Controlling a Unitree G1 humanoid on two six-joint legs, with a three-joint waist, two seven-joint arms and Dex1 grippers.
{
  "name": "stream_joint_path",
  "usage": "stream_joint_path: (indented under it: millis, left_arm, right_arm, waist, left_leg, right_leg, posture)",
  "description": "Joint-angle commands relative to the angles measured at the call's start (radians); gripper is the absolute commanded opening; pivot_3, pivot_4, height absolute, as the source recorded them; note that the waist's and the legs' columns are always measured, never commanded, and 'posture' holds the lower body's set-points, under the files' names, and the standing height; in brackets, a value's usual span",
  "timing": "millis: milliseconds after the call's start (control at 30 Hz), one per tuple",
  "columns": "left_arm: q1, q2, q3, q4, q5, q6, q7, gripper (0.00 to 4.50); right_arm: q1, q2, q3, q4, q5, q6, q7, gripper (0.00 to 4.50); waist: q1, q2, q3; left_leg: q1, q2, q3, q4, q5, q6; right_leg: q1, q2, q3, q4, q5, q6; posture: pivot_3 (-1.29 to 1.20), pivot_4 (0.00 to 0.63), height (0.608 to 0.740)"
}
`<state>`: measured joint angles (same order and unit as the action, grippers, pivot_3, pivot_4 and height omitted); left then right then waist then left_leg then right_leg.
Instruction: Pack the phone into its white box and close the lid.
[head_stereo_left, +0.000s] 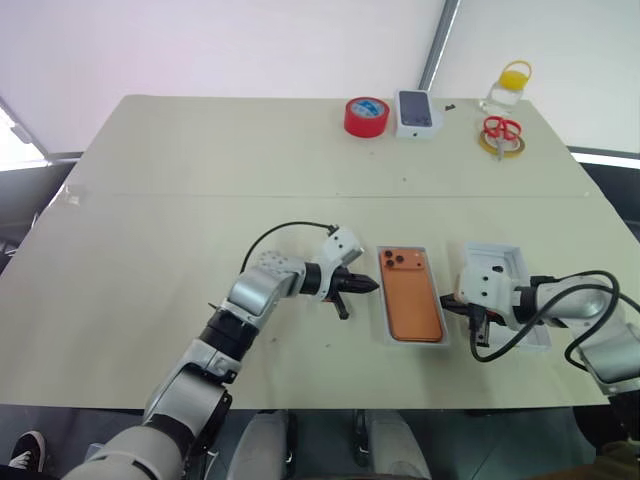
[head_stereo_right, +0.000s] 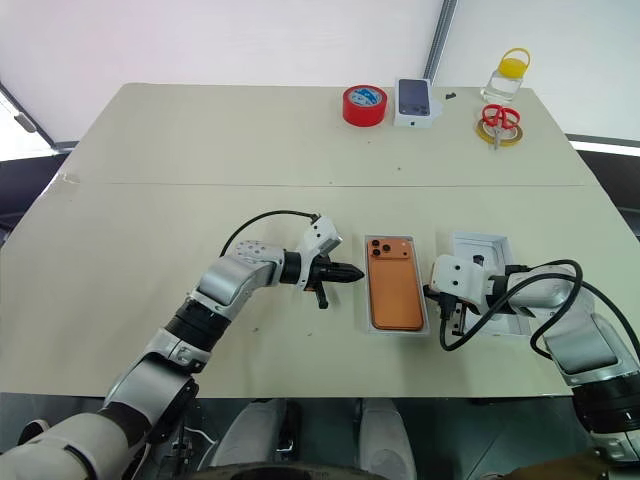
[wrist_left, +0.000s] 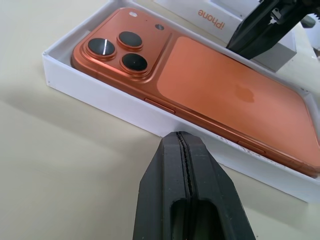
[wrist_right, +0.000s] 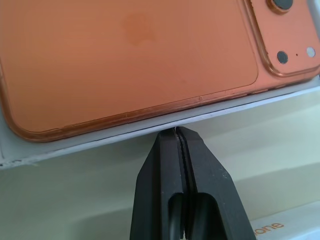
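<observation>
Phone: the phone (head_stereo_left: 414, 294) lies camera-up inside the white box (head_stereo_left: 384, 300).
Fingers: your left gripper (head_stereo_left: 368, 286) and right gripper (head_stereo_left: 449, 304) flank it, both closed, empty.
Lid: the lid (head_stereo_left: 498, 258) lies beside it on the worktop (head_stereo_left: 150, 200).

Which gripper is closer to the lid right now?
Right. The right gripper sits between the lid and the white box; the left gripper is across the box.

The head's two eyes look forward and down over the whole worktop (head_stereo_left: 150, 200). Each wrist camera looks along its own end effector, close on the phone (wrist_left: 225, 90), from opposite sides.
</observation>
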<state>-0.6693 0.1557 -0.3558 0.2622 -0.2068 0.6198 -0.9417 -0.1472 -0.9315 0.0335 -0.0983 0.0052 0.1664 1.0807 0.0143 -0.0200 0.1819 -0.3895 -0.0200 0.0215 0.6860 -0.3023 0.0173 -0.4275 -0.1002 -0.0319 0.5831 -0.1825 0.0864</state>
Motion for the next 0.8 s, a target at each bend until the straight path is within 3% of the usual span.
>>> stream_joint_path:
  millis: [33, 467, 567, 800]
  left_arm:
    - [0.026, 0.013, 0.004, -0.071, -0.015, -0.029, -0.022, 0.0]
    - [0.127, 0.127, 0.234, -0.198, -0.094, -0.115, 0.046, 0.0]
    - [0.131, 0.178, 0.296, -0.186, -0.124, -0.079, 0.043, 0.84]
    - [0.192, 0.314, 0.33, -0.211, -0.158, -0.171, -0.085, 4.48]
  right_arm:
    - [0.004, -0.032, -0.021, 0.023, -0.006, -0.031, -0.002, 0.03]
    - [0.16, -0.138, -0.171, 0.065, 0.054, -0.099, 0.021, 0.03]
    - [0.087, -0.101, -0.218, 0.039, 0.209, 0.076, 0.053, 0.0]
    - [-0.013, -0.029, -0.276, 0.053, 0.274, 0.173, -0.059, 3.37]
  waist:
    - [0.0, 0.0, 0.0]
    - [0.0, 0.0, 0.0]
    - [-0.001, 0.0, 0.0]
    - [0.003, 0.001, 0.0]
  left_leg:
    - [0.0, 0.0, 0.0, 0.0, 0.0, 0.0]
    - [0.001, 0.0, 0.0, 0.0, 0.0, 0.0]
    - [0.001, 0.0, 0.0, 0.001, 0.0, 0.0]
    - [0.0, 0.002, 0.0, 0.0, 0.0, 0.0]
  right_leg:
    - [0.0, 0.0, 0.0, 0.0, 0.0, 0.0]
    - [0.0, 0.0, 0.0, 0.0, 0.0, 0.0]
    - [0.0, 0.0, 0.0, 0.001, 0.0, 0.0]
    - [-0.001, 0.002, 0.0, 0.001, 0.0, 0.0]
  posture:
    - [0.0, 0.15, 0.74]
    - [0.0, 0.15, 0.74]
    - [0.0, 0.15, 0.74]
    - [0.0, 0.15, 0.74]
